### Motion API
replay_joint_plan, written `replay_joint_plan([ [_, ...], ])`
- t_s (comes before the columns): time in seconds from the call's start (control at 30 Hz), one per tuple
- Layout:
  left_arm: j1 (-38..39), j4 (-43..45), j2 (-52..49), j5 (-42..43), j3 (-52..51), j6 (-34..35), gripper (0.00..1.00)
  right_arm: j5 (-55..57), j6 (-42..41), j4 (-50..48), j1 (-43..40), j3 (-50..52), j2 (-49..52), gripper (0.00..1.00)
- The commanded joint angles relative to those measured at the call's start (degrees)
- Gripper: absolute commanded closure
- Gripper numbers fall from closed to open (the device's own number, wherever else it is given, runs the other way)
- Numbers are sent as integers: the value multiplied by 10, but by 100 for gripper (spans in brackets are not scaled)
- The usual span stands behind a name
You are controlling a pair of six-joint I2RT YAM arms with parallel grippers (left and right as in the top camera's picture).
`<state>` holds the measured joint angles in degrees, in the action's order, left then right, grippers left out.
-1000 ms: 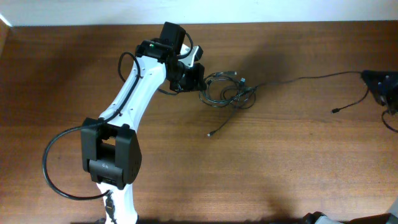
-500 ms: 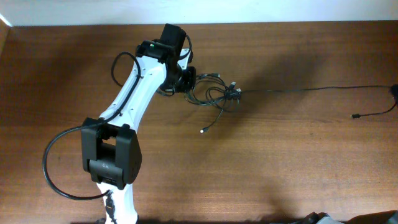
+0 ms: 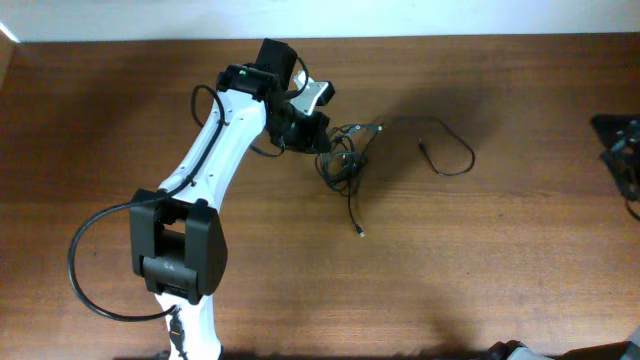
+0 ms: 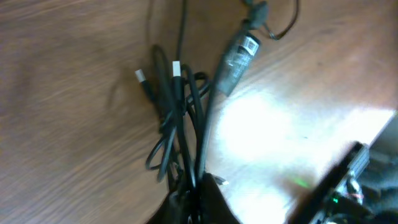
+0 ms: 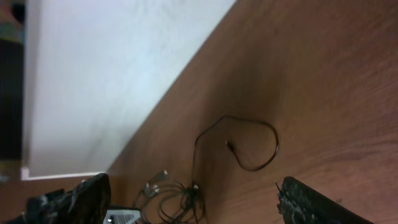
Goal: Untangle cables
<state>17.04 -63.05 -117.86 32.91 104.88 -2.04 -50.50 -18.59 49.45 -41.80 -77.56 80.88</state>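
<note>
We are seeing the cables point(image 3: 345, 158) knotted near the centre above the table point(image 3: 500, 280), one strand looping right. Our left gripper point(image 3: 318, 135) is pinching the knot. The right gripper point(image 3: 620, 150) is hanging spread at the right edge, with open wood between.

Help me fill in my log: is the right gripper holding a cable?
No, in the right wrist view the right gripper has its fingers wide apart with nothing between them, and the looped cable is free.

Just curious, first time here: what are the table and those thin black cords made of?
The table: wood or wood-look laminate, brown grain streaks, slight sheen. The cables: likely rubbery plastic sheathing, matte black, bending into loose loops; plug tips look like bright metal.
</note>
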Motion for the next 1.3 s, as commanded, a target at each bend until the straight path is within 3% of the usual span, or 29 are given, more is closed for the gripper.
replay_joint_plan([
  [0.0, 19, -1, 12, 46, 2, -26, 11, 47, 19, 9, 35, -5, -14, 12],
  [0.03, 29, -2, 12, 28, 2, -26, 1, 47, 22, 10, 45, -5, -14, 11],
  [0.1, 44, -7, 12, -40, 2, -9, 1, 48, 23, 13, 63, -5, -14, 11],
  [0.2, 49, -12, 14, -179, 4, 72, 1, 77, 23, 14, 95, -5, -14, 11],
  [0.43, 36, -59, 33, -367, 100, 130, 1, 130, 23, 25, 161, -5, -14, 11],
  [0.47, 36, -61, 33, -368, 103, 129, 3, 138, 23, 29, 165, -5, -14, 11],
  [0.57, 38, -71, 31, -325, 94, 122, 25, 153, 37, 48, 175, -5, -14, 11],
  [0.7, 53, -40, 23, -265, 52, 64, 34, 163, 49, 66, 175, -5, -14, 11],
  [0.83, 59, 20, -14, -264, 36, 57, 27, 167, 49, 76, 175, -5, -14, 11],
  [0.9, 59, 38, -37, -250, 36, -1, 18, 167, 49, 76, 175, -5, -14, 11],
  [1.0, 59, 43, -74, -202, 36, -104, 18, 167, 49, 76, 175, -5, -14, 11],
  [1.2, 59, 73, -130, -202, 36, -118, 22, 167, 49, 76, 175, -5, -14, 11],
  [1.27, 59, 83, -140, -202, 36, -118, 32, 167, 49, 76, 175, -5, -14, 11],
])
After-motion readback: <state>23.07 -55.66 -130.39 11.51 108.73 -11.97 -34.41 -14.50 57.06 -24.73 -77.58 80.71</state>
